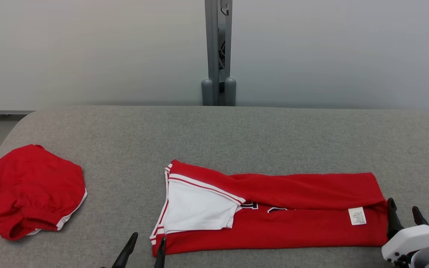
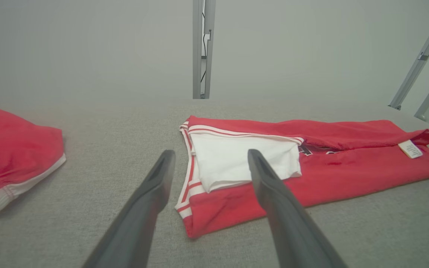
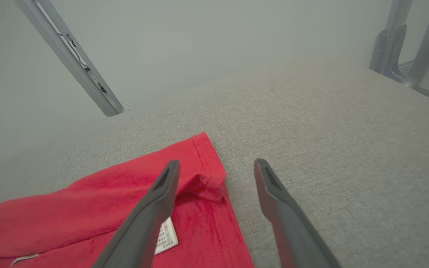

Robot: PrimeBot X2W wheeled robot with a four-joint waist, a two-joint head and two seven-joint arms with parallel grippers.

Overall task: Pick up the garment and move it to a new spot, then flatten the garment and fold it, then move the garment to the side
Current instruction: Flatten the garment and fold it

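A long red jersey garment, already folded lengthwise into a strip with a white panel and striped trim at one end, lies on the grey fabric-covered table. Taking the grey metal upright post at the table's far edge as the mark, the strip lies across the table on the robot's side of the post. Its trimmed end is just left of the post's line and its hem end, with a small white care label, is well to the right.

The left gripper is on the near side of the post and a little left of it. Its fingers are spread, one over bare table beside the trim and one over the red near corner. The right gripper is far right of the post, also spread, straddling the hem edge beside the label. Neither holds cloth, and I cannot tell whether the tips touch it.

The step in hand looks like the crosswise fold. To do it well, each gripper should lower until one finger slides under all layers at its end. Pinching only the top layer would open the lengthwise fold. The rumpled hem corner in the right wrist view wants gathering in first. A rounded red cloth bundle sits far left of the post, so the fold is better made short of it.
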